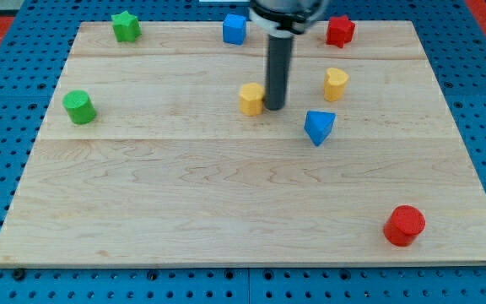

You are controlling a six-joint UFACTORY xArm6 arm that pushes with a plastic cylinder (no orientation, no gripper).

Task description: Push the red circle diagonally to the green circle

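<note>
The red circle (405, 225) sits near the board's bottom right corner. The green circle (79, 107) sits at the view's left side, about mid-height. My tip (274, 108) stands near the board's upper middle, touching or just right of a yellow block (251, 98). It is far from both the red circle and the green circle.
A blue triangle block (319, 127) lies right of and below my tip. A yellow heart block (336, 84) lies to the right. Along the top edge stand a green star (126, 26), a blue block (234, 29) and a red star-like block (339, 31). The wooden board (226, 203) rests on a blue pegboard.
</note>
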